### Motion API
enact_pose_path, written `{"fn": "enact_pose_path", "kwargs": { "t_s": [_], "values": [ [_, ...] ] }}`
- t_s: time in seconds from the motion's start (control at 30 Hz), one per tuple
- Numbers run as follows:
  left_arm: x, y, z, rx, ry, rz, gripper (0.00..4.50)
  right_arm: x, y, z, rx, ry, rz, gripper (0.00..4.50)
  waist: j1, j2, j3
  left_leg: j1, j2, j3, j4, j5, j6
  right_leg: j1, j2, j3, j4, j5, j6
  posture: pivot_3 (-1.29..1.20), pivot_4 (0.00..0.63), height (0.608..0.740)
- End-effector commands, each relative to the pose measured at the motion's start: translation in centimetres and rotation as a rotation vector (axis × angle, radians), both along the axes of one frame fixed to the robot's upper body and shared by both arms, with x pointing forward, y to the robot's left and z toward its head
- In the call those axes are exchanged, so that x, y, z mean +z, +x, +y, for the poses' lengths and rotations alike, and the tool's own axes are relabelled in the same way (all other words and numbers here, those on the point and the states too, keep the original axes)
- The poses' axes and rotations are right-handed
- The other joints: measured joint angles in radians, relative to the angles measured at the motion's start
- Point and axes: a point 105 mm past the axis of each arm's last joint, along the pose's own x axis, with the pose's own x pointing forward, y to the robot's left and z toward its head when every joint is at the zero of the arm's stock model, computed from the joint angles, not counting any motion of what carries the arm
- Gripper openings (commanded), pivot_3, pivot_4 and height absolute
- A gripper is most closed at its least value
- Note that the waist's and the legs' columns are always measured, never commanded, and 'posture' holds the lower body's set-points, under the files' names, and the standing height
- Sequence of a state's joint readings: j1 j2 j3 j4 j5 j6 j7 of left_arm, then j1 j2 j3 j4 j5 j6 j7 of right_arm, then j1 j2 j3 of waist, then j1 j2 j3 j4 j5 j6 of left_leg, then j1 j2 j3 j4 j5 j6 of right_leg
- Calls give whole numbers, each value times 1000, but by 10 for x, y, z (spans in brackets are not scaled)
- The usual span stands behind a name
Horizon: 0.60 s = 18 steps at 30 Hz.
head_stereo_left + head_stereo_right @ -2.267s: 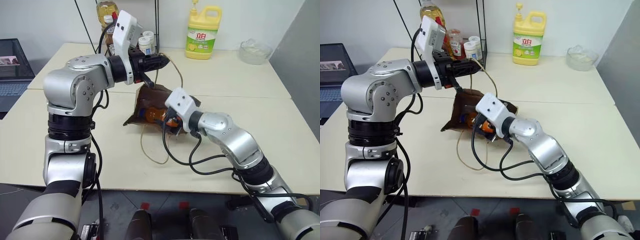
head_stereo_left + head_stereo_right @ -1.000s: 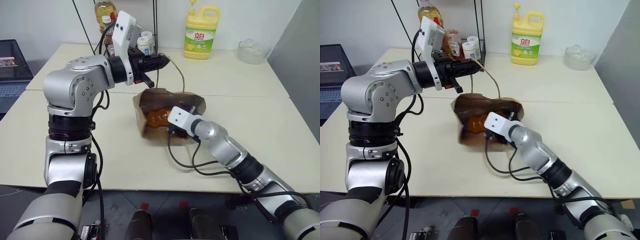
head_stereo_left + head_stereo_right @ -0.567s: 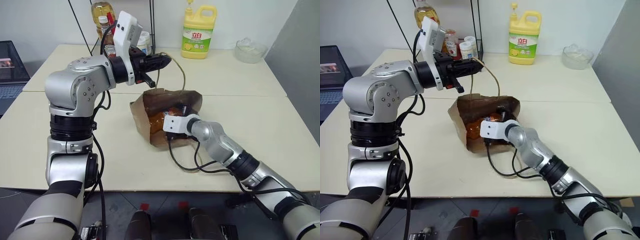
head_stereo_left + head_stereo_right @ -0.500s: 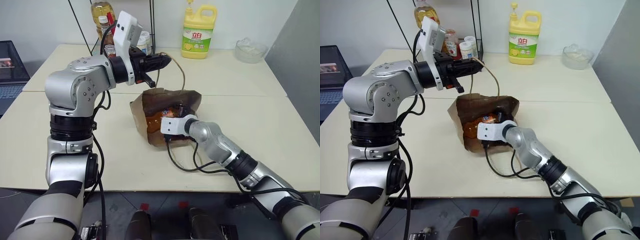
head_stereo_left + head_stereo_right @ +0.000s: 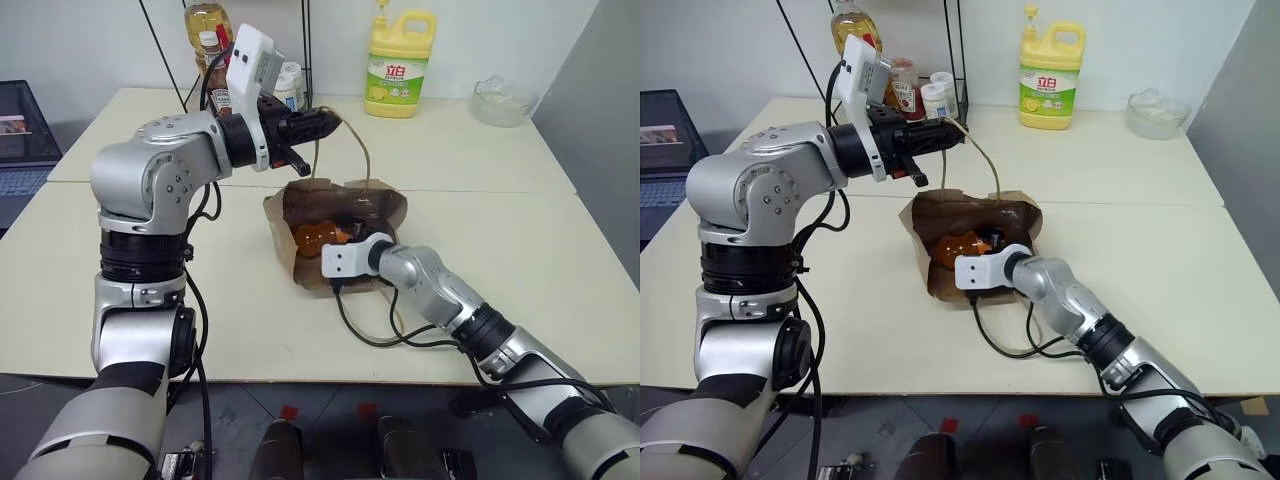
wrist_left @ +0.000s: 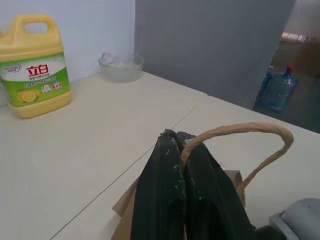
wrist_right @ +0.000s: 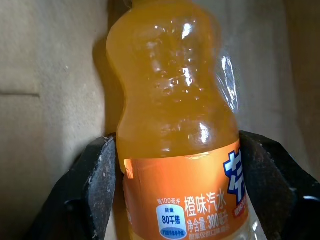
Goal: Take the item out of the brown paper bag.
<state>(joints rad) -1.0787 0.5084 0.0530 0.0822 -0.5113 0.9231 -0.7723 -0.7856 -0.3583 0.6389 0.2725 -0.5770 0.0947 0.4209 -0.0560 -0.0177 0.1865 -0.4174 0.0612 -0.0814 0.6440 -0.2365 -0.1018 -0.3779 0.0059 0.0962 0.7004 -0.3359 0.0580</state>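
Two tools share this: your left tool (image 6: 182,200) pinches the handle (image 6: 240,131), holding the brown paper bag (image 5: 290,245) open mid-bench; your right tool (image 7: 182,165) straddles the bottle (image 7: 175,125) inside, clamped on it. Hold firmly, then withdraw straight.

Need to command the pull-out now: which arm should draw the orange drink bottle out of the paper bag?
Right. The right gripper is inside the brown paper bag, its fingers on either side of the bottle. The left gripper is shut on the bag's cord handle, holding it up.
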Motion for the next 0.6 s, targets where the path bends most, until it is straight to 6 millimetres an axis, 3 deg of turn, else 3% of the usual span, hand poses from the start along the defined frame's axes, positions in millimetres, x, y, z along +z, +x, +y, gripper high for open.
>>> {"fn": "enact_pose_path", "kwargs": {
  "t_s": [0.03, 0.27, 0.6],
  "values": [
    [16, -7, 3, -1, -17, -72, 0, 35, -3, -4, 14, 82, -105, 3235, 0, 0, 0, 0, 0, 0, 0, 0, 0, 0, 0, 0, 0, 0, 0, 0, 150, 740],
    [10, 7, 13, 80, 7, -78, 0, 62, -39, -8, 155, 224, -129, 3235, -1, 0, 0, 0, 0, 0, -1, 0, 0, 0, 0, 0, 0, 0, 0, 0, 150, 740],
    [-10, 36, 35, 284, 119, -118, 0, 99, -69, -57, 168, 331, -195, 3235, 6, 0, 0, 0, 0, 0, 0, 0, 0, 1, 0, 0, 0, 0, 0, 0, 150, 740]
  ]
}}
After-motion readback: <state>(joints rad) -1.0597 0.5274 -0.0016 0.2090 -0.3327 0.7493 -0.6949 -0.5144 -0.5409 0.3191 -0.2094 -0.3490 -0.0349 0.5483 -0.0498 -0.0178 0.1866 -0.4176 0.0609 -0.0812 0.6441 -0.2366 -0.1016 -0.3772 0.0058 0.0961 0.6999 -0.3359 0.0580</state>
